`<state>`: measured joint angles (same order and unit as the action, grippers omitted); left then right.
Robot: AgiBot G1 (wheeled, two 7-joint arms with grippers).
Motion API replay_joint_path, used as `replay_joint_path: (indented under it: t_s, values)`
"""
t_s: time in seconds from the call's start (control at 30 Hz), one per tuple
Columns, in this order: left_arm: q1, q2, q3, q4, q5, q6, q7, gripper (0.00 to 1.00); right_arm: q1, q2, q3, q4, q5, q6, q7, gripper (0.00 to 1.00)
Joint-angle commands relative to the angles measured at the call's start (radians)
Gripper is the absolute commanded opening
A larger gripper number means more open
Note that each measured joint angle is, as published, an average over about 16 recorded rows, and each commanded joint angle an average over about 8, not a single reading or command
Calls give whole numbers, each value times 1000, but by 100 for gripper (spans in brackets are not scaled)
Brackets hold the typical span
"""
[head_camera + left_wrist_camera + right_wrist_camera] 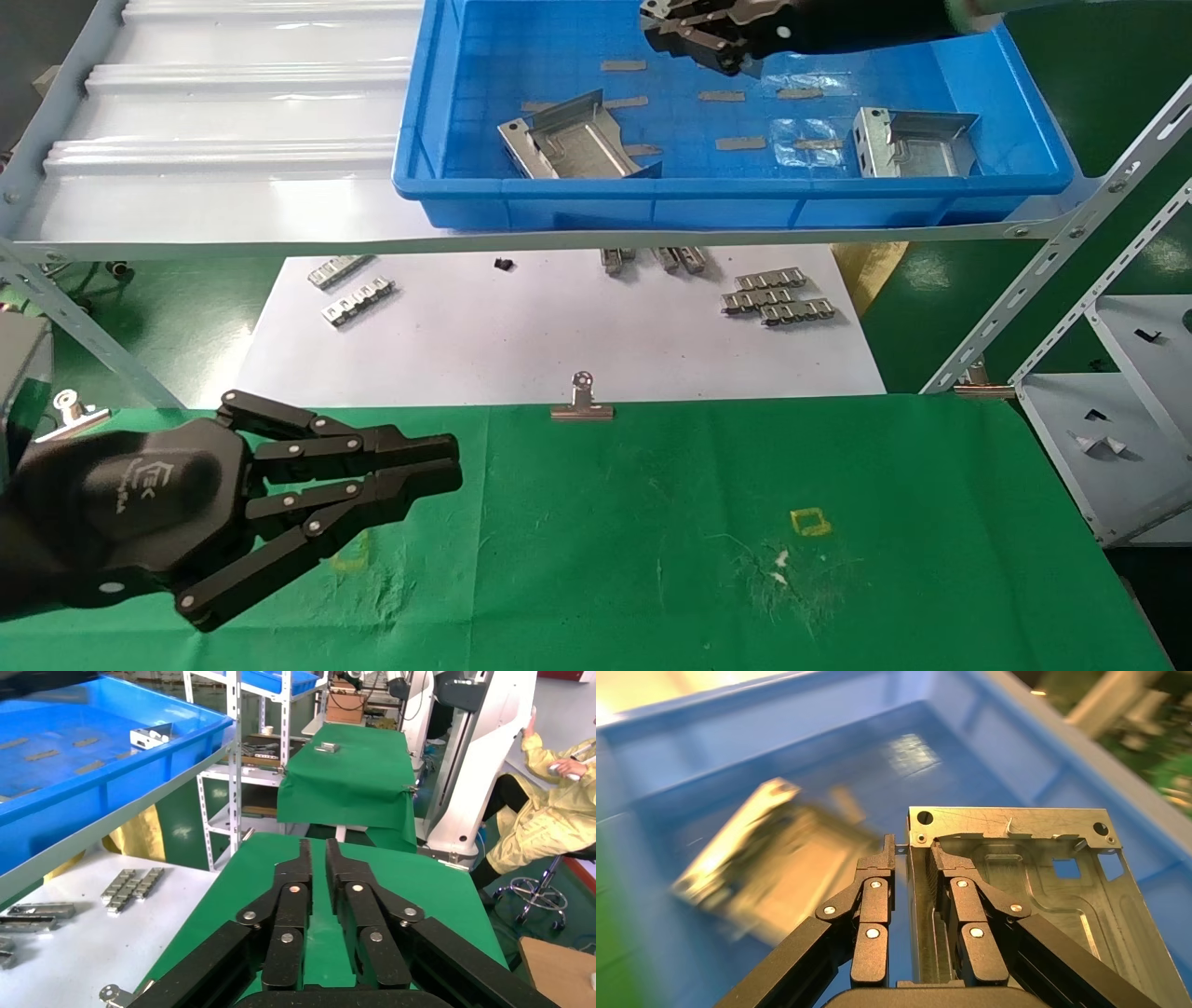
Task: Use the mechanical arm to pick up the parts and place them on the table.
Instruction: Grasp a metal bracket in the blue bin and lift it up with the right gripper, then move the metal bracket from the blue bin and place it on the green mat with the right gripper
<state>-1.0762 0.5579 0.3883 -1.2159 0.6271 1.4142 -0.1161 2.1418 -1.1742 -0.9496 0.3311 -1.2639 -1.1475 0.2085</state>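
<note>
My right gripper (689,33) is inside the blue bin (726,200) at its far side. In the right wrist view the right gripper (909,843) is shut on the upright flange of a silvery bracket (1032,874) and holds it off the bin floor. Two more brackets lie in the bin, one at the left (577,140) and one at the right (913,144). One shows blurred in the right wrist view (772,860). My left gripper (447,464) hovers over the left of the green table (652,522), shut and empty, as the left wrist view (318,843) also shows.
The bin stands on a white shelf (214,186) above a white sheet (559,345) with ridged metal strips (778,298). A binder clip (582,401) sits on the table's far edge. Slanted rack struts (1052,261) and a shelf unit stand at the right.
</note>
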Motion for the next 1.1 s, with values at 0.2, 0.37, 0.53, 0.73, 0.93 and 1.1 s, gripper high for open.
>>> replay_joint_path:
  t_s: [0.2,0.37,0.53,0.73,0.93,1.1]
  values:
    - [0,0,0,0,0,0,0,100,53,147,16,22,69,-376,-130,0]
    - [0,0,0,0,0,0,0,100,35,243,-29,111,111,-455,-179,0]
    - [0,0,0,0,0,0,0,100,-20,400,-127,331,234,-461,-157,0]
    - [0,0,0,0,0,0,0,100,-70,566,-258,528,345,-450,-137,0]
    - [0,0,0,0,0,0,0,100,-167,608,-361,522,340,-427,-223,0]
    - [0,0,0,0,0,0,0,100,-260,565,-416,421,292,-389,-333,0]
